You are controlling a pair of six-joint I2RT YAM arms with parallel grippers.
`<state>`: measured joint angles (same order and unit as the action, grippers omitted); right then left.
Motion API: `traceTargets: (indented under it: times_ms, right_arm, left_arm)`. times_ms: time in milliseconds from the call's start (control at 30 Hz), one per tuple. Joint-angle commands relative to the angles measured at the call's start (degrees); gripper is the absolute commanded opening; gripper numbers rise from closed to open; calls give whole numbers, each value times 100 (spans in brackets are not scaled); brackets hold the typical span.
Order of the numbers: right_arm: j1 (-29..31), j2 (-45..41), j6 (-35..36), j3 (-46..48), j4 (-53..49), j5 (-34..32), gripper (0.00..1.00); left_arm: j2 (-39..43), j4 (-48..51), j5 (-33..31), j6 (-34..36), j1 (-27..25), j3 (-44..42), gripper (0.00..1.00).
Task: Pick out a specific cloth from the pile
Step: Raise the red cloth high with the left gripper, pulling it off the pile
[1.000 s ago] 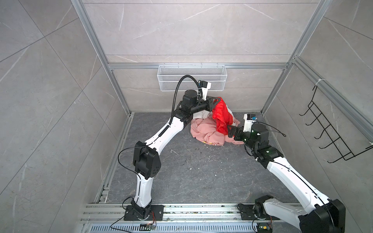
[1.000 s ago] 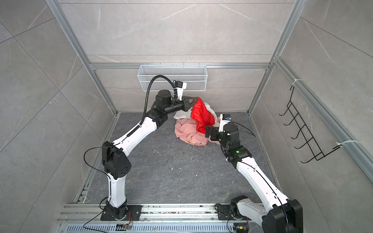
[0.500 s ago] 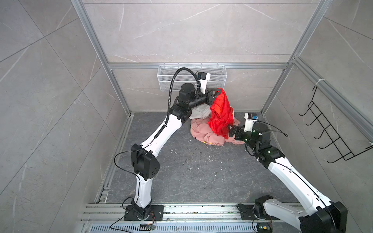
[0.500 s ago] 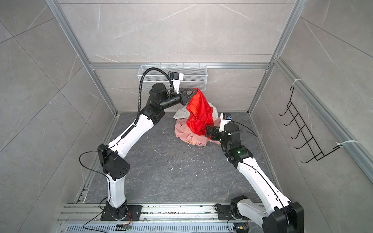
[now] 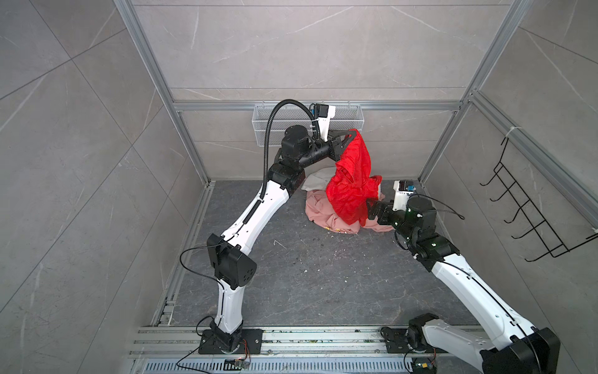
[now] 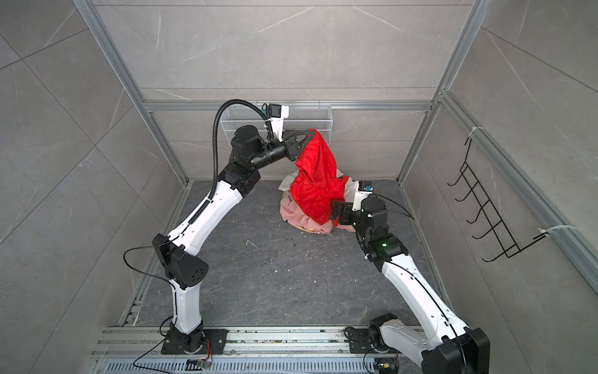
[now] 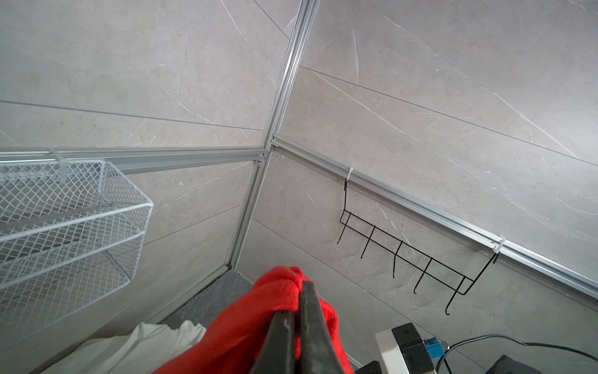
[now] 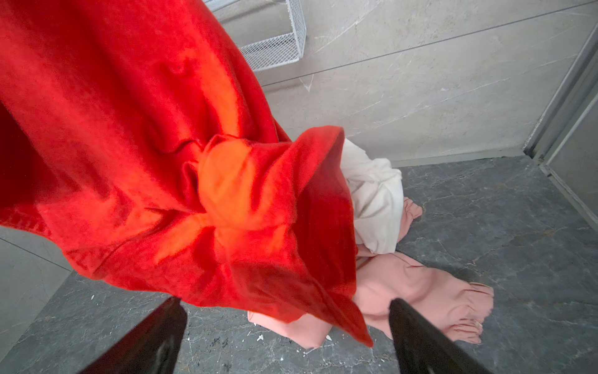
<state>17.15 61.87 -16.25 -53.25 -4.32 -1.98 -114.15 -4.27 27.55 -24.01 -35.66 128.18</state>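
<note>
Left wrist view: the left gripper (image 7: 296, 301) is clenched on a bunched fold of the cloth (image 7: 252, 317), which hangs limp beneath it. It looks thin, light and soft, more likely to slip or snag than to resist, so gathered fabric near a seam or sleeve seems the best hold. Its hem dangles just ahead of the right gripper (image 8: 284, 300) — jaws spread wide, holding nothing — over the pile (image 5: 318, 212). Since a second ago the left gripper has risen, and the cloth hangs longer.

Bright even light, soft shadows, wide-angle edge bending, close red fabric overexposed, blurred
</note>
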Motion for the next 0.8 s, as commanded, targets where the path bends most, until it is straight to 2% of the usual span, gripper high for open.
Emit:
traceTargets:
  times_ms: [0, 467, 767]
  right_arm:
    - [34, -156, 130, -221, -98, -83, 100]
    - [27, -454, 197, -308, -247, -144, 100]
    - [29, -749, 392, -434, -415, 57, 100]
  left_arm:
    - [209, -355, -66, 183, -18, 377, 0]
    - [182, -261, -135, 352, -43, 765, 0]
    - [423, -134, 123, 406, -89, 731, 0]
